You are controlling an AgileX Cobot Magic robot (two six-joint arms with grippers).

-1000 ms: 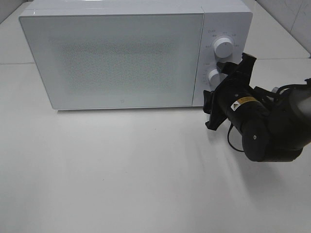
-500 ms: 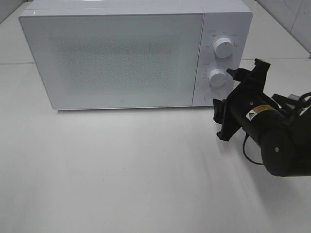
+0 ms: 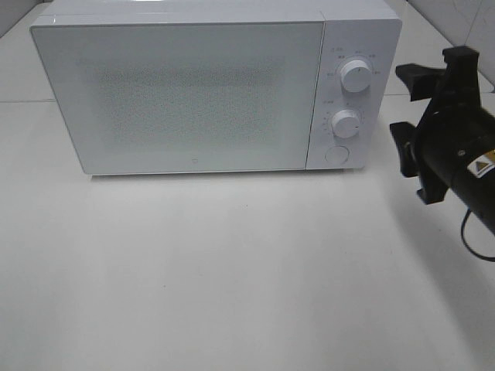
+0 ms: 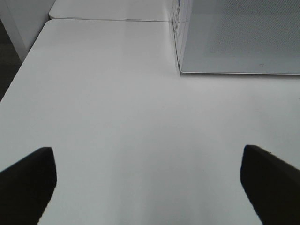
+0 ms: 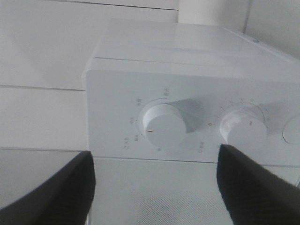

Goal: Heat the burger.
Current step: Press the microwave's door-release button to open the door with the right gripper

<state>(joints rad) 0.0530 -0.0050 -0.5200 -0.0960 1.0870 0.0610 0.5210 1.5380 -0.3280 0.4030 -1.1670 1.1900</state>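
Observation:
The burger is out of view in every frame. The white microwave (image 3: 193, 93) stands at the back of the table with its door shut. My right gripper (image 3: 401, 100) hangs open to the right of the control panel, apart from it, with nothing between its fingers. The right wrist view looks between those fingers (image 5: 51, 187) at the upper knob (image 5: 161, 125) and the lower knob (image 5: 243, 125). My left gripper (image 4: 150, 187) shows only in its own wrist view, open and empty over bare table, with the microwave (image 4: 239, 37) ahead of it.
The panel carries an upper knob (image 3: 355, 75), a lower knob (image 3: 346, 124) and a round button (image 3: 336, 154). White tabletop (image 3: 232, 270) spreads in front of the microwave. The table's edge (image 4: 18, 75) runs along one side in the left wrist view.
My right gripper has pulled back from the lower knob, moving right and a little toward the far side. Its opening looks the same. The microwave has not moved.

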